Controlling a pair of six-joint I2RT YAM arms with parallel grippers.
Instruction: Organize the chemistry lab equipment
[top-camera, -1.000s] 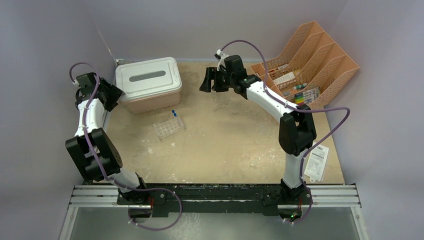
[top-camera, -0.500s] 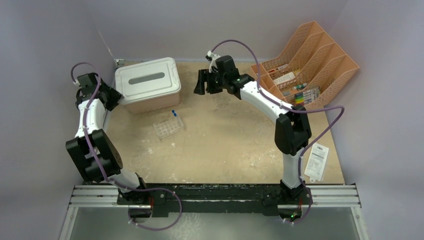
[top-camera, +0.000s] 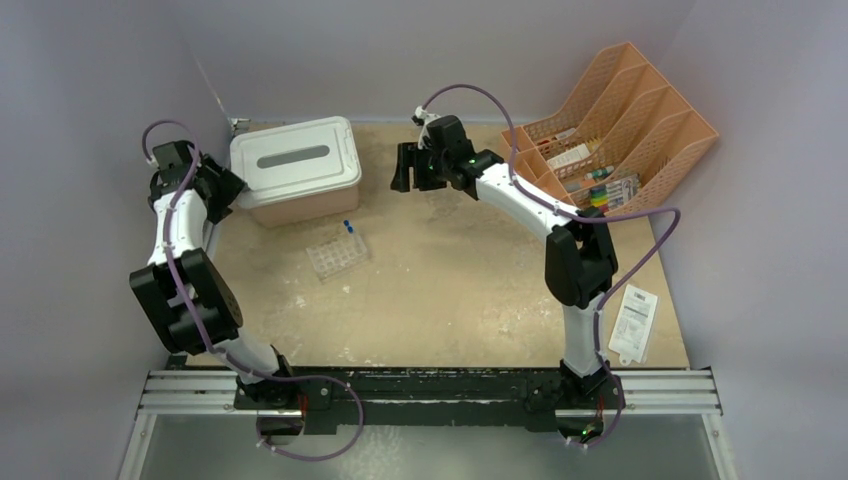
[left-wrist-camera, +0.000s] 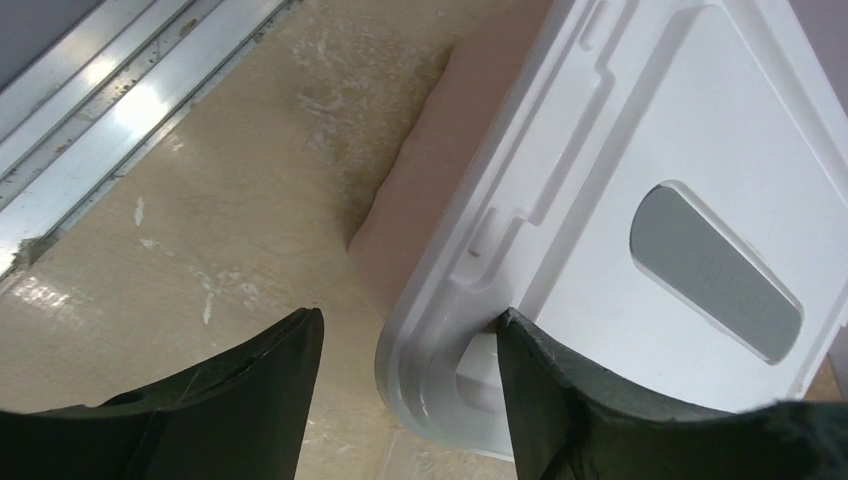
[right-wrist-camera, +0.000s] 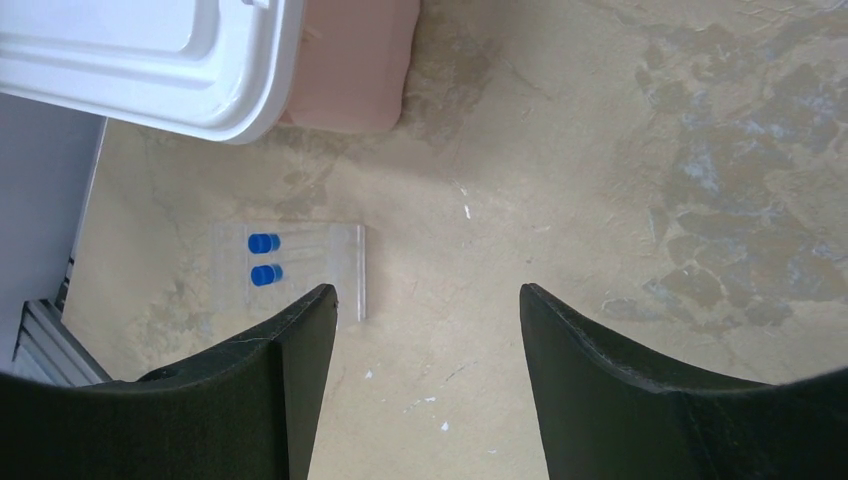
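Shifted left toward white-lidded bin (top-camera: 297, 160) since a second ago: right gripper (top-camera: 400, 168), jaws wide, empty. Lower left of them, clear plastic tube rack (top-camera: 337, 253), long axis slanting up-right, blue-capped vials (top-camera: 348, 226) at upper end. Left gripper (left-wrist-camera: 408, 330) parted astride bin corner, likely farther.

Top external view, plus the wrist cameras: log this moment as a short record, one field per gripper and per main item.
left gripper: open, at a corner of the white lid
right gripper: open, empty, above bare table
pink box: lid on, far left
clear plastic tube rack: on the table, near the box
blue-capped vials: two, in the rack
orange file sorter: far right, small items inside
paper slip: right table edge
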